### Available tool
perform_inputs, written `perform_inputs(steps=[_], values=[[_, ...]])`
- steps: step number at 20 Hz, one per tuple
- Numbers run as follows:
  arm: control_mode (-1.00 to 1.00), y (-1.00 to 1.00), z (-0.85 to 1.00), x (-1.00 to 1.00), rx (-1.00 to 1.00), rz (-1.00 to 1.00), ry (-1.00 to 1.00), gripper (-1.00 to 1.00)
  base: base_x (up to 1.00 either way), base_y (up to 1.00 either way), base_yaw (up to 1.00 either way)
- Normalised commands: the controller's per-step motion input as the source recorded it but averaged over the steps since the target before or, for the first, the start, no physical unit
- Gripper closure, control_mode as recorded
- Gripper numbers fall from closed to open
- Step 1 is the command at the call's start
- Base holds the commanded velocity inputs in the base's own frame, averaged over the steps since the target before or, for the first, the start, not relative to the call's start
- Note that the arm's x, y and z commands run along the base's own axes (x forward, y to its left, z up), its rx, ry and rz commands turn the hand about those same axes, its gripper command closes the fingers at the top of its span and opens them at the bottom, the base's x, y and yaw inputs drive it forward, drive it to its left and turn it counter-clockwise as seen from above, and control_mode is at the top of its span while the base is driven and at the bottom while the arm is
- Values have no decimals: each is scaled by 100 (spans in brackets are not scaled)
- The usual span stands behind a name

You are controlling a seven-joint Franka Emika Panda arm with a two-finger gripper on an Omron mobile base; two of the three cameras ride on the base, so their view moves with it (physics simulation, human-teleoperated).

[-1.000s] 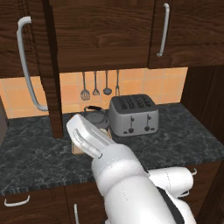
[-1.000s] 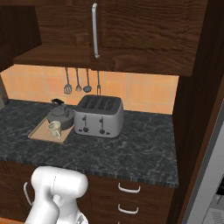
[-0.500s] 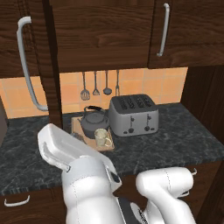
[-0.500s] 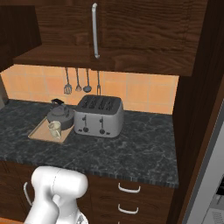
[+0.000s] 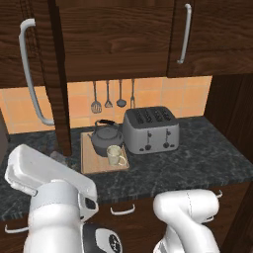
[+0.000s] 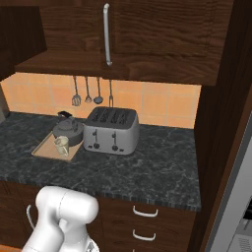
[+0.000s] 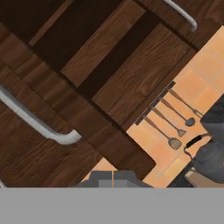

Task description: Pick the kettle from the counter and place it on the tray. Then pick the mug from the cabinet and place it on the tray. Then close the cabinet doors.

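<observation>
On the counter, tray holds kettle (seemingly touching) and mug.

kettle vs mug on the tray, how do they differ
The kettle is dark grey metal; the mug is pale cream. The kettle is much bigger, with an arched black handle over its top, while the mug has a small side handle. The kettle sits at the back of the tray, the mug nearer its front edge. Both stand upright on the tray, beside the toaster.
</observation>
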Motion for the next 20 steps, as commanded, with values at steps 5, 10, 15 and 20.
perform_inputs(steps=[5,10,15,20], values=[[-100,71,-17,31,0,-12,0,100,0,0,0],[-100,69,-6,78,3,-20,0,100,0,0,0],[-100,71,-28,56,0,-17,0,100,0,0,0],[-100,38,-8,44,2,-16,-3,100,0,0,0]])
